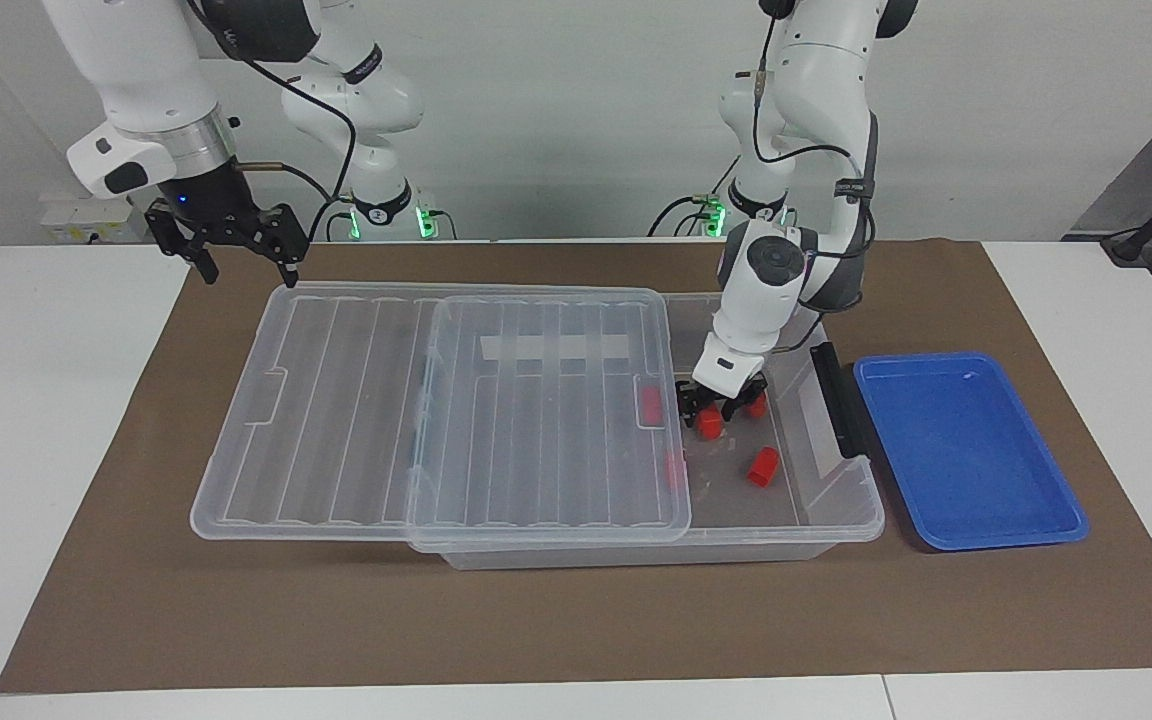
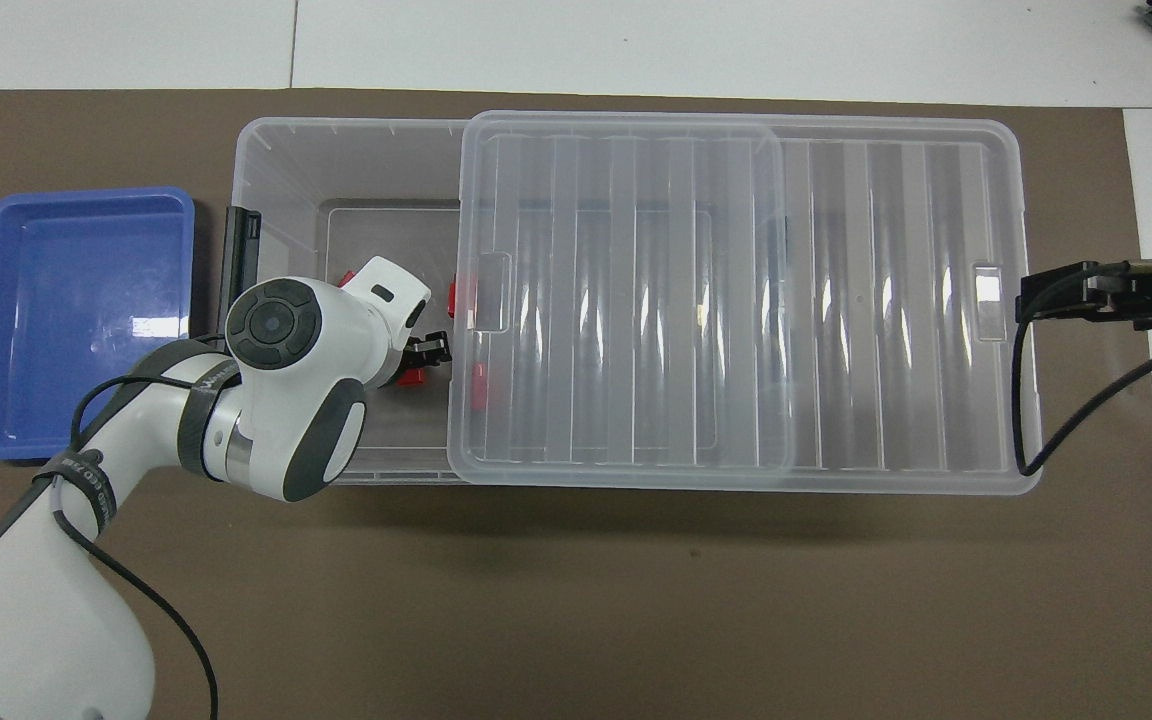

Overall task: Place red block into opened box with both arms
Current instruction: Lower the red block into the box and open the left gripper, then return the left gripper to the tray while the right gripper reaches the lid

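Right hand (image 1: 248,270) hangs spread wide, empty, over the lid (image 1: 356,420) corner at the right arm's end of the tabletop. It waits and touches nothing.

Left hand (image 1: 721,405) is down inside the uncovered part of the box (image 1: 836,520), just beside the lid's edge. The red block (image 1: 708,424) sits right at its tip, low on the box floor. The hand has let go of it. A second block (image 1: 756,405) is touching or nearly touching the hand on the side toward the blue tray (image 1: 966,450).

Farther from the robots, a loose block (image 1: 762,466) lies alone on the box floor. Two more blocks (image 1: 650,403) show under the lid.

Judgement: the block is in the box, so placing is about done and the lift-out is next.

Risks:
- The block clings to the hand and rides up, if the release is not full.
- The hand clips the lid edge on the way up, because it is so close.
- The hand knocks the neighbour block.
- The lid is slid half off and overhangs, so a bump could shift it.
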`<state>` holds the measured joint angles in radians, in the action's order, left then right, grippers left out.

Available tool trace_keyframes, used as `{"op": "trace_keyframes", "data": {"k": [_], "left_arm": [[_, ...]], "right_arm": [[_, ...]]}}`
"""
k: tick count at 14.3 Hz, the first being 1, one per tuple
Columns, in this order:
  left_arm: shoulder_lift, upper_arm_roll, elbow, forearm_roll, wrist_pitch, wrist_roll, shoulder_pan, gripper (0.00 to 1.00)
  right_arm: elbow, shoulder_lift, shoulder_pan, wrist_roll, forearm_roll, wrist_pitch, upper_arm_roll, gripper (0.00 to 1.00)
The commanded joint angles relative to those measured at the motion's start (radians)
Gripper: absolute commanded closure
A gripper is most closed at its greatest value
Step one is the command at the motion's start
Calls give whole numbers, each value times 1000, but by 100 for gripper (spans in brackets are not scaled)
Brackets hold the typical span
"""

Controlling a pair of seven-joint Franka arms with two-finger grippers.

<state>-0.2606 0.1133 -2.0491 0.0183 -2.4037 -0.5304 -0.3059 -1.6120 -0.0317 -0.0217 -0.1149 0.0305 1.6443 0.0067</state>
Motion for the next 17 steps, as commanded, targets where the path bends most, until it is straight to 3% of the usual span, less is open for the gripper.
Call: {"op": "trace_keyframes", "data": {"k": [1,3,4,6,7,9,12,17], "left_arm": [[24,0,136,-8,198,-40,2,32],[32,-4,270,-3,384,-40,7,32],[34,-9,327,-3,458,-39,10,32],[69,-10,375,-4,549,-36,37,19],[98,-10,380,-8,584,-28,60,1],[177,-12,380,-12,652,10,124,0],[270,-12,380,-4,754,229,250,0],[320,-18,362,-6,756,283,287,0]], "right_arm": [[7,12,22,27,5,28,6,30],[4,19,26,35,11,57,3,94],[4,30,29,65,18,89,1,100],[-11,47,48,131,22,191,-1,100],[-14,67,67,135,22,221,-1,100],[-23,100,103,135,20,259,-1,100],[-25,150,126,132,23,304,-2,100],[-31,231,152,139,23,342,-2,100]]}}
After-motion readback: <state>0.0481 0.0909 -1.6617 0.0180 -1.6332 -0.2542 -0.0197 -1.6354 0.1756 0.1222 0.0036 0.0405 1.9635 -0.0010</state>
